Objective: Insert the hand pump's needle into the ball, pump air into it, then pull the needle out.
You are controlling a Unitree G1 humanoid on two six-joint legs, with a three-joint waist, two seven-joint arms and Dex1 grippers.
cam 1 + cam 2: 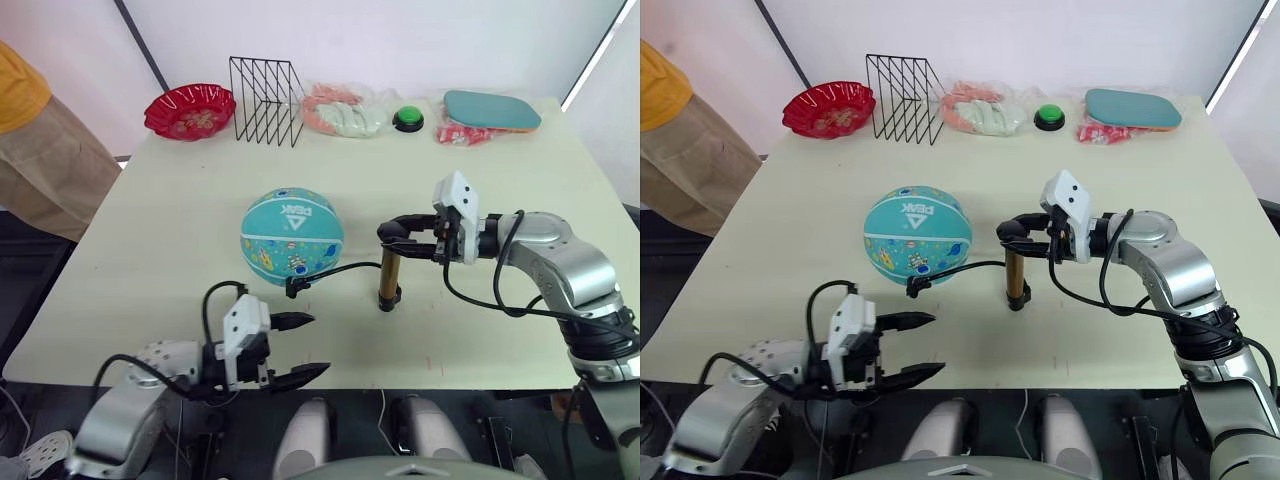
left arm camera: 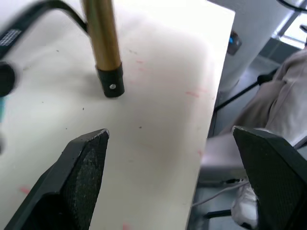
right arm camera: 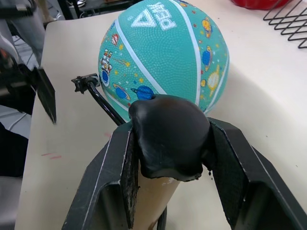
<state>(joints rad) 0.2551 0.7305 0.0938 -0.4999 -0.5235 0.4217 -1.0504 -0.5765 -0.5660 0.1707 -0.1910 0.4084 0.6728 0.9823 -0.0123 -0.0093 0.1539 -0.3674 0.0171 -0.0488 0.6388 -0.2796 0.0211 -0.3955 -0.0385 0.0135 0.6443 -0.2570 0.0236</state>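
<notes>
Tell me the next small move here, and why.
Probably draw the open left gripper back from the black hose fitting in the teal rubber ball. The right gripper already holds the gold-barrelled hand pump upright by its handle, and the fitting is already in the ball.

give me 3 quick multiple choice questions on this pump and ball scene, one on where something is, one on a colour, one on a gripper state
1. Where does the hand pump stand?
A. beside the ball, upright on the table
B. inside the red bowl
C. on the floor

2. What colour is the pump's barrel?
A. blue
B. gold-bronze
C. white

3. What is the right gripper doing?
A. hanging open over the ball
B. shut on the pump's black handle
C. holding the wire rack

Answers: 1 A, the pump stands on its end cap right of the ball. 2 B, the barrel shines gold-bronze. 3 B, both fingers press the handle's sides.
</notes>
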